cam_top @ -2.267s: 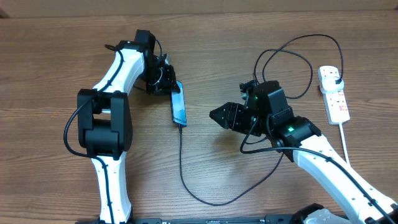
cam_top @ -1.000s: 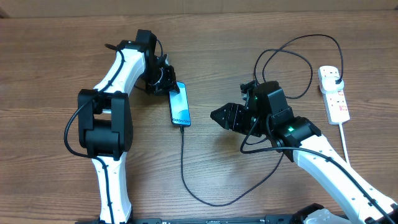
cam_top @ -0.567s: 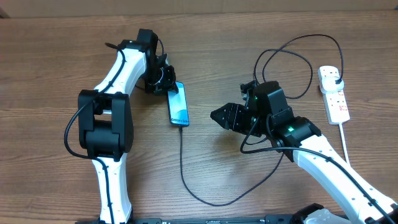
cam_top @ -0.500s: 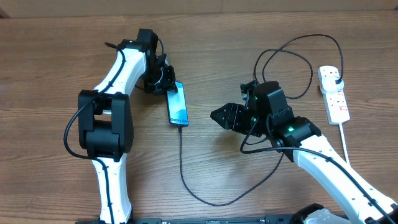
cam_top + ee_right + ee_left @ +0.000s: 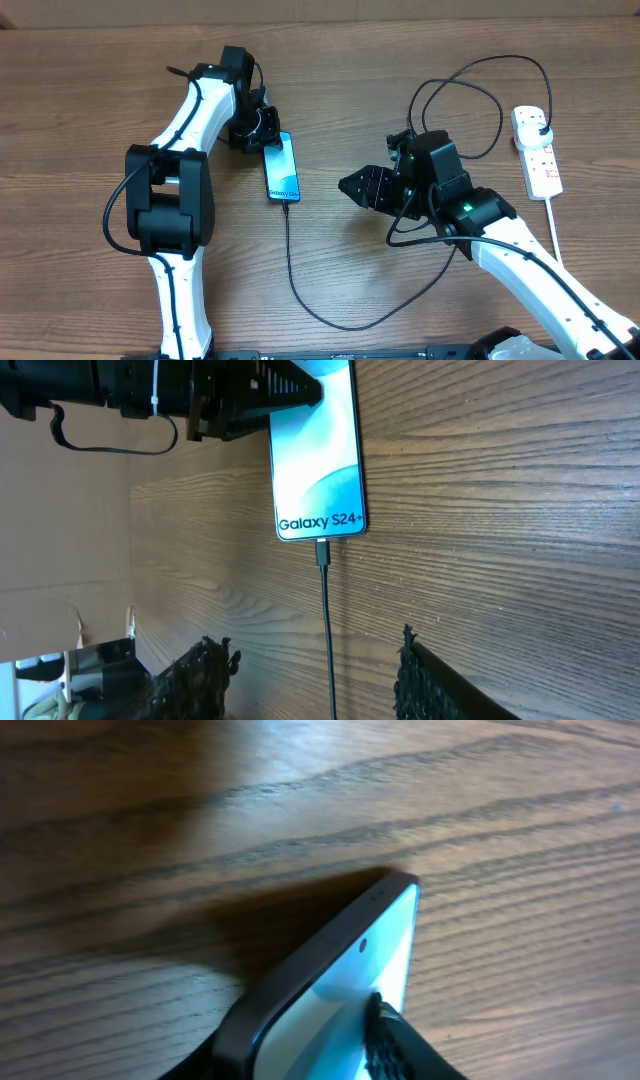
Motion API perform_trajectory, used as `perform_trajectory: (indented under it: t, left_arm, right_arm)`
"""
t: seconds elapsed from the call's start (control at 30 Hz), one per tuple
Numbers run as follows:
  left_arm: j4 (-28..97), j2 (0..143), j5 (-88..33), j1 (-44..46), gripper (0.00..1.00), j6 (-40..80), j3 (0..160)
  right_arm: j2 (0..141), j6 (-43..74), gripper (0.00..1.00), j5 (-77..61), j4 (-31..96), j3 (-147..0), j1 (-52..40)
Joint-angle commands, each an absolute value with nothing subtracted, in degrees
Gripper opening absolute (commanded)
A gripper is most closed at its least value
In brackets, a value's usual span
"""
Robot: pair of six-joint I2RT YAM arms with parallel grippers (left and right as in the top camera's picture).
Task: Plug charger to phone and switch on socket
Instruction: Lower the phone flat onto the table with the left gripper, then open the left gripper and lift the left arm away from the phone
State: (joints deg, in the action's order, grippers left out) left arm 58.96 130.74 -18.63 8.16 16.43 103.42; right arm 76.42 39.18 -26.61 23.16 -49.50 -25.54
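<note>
Overhead view: the phone (image 5: 282, 168) lies on the table (image 5: 80, 100) with its long axis pointing away from the robot. Its far end is between the part-open fingers of the left gripper (image 5: 262, 138). The charger (image 5: 289, 250) tip sits in its near edge. The right gripper (image 5: 347, 185) is spread wide and empty. The socket (image 5: 537, 152) lies far right, well apart from the phone. The right gripper is nearer, so the switch looks like its job.

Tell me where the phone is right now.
In the overhead view the phone sits left of centre, its far end between the part-open fingers of the left gripper, with the charger plugged into its near end.
</note>
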Motion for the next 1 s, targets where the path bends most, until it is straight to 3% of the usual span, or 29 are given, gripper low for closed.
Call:
perform_trajectory:
  t: [0.0,0.23,0.33,0.8,0.97]
  left_arm:
    - [59.1,130.1,-14.8,8.0,0.39,16.8,103.2]
    - [59.1,130.1,-14.8,8.0,0.40,16.8,103.2]
    - [59.1,130.1,-14.8,8.0,0.48,16.8,103.2]
    - [59.1,130.1,-14.8,8.0,0.46,16.8,103.2]
    - [60.1,129.8,-14.8,7.4,0.52,16.8,105.3]
  right_arm:
    - [76.5,38.7,0.56,-26.1,22.9,-50.2,-25.4]
    - [76.5,38.7,0.56,-26.1,22.9,-50.2,-25.4]
    - [76.5,38.7,0.56,-25.9,23.2,-50.2,-25.4]
    - [76.5,38.7,0.56,-25.5,23.6,-50.3,-25.4]
    - [76.5,37.8,0.55,-25.5,23.9,-50.3,-25.4]
